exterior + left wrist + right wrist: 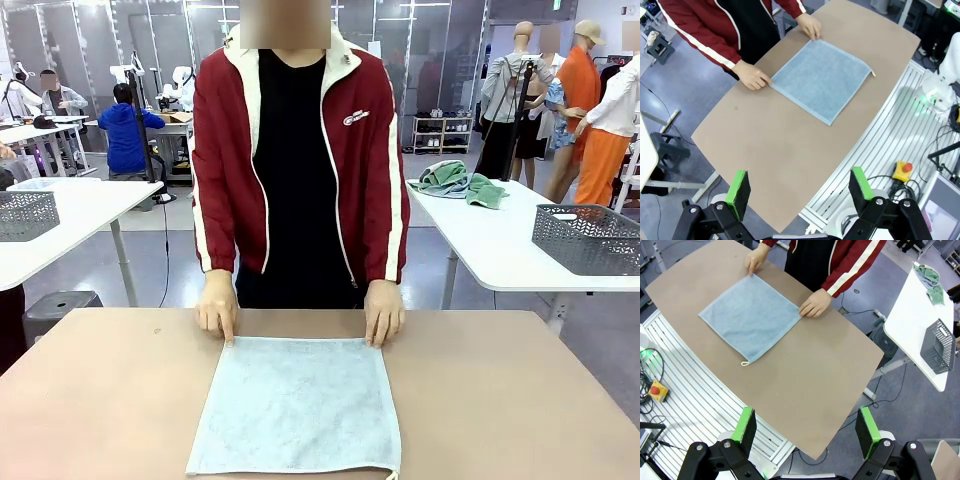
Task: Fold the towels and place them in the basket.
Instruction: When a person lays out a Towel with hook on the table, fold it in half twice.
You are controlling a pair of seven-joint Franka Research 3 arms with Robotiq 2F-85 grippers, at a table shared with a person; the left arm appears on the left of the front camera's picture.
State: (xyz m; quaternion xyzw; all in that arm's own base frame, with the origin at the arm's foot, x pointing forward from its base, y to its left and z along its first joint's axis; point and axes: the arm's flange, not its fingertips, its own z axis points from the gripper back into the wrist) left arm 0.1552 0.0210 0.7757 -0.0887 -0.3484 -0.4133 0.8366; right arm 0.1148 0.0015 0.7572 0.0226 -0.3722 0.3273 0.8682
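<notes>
The left gripper [799,185] and right gripper [806,425] hold their jaws spread and empty, low in their wrist frames. A pale blue towel [298,405] lies flat at lower centre of the front frame. The person's picture-left hand [217,308] and picture-right hand [384,312] press its far corners. A grey basket [588,238] sits at the right edge.

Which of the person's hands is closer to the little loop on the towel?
The person's left hand. It rests at the towel's far corner on the loop's side; the right hand rests at the far corner diagonally across from the loop.
</notes>
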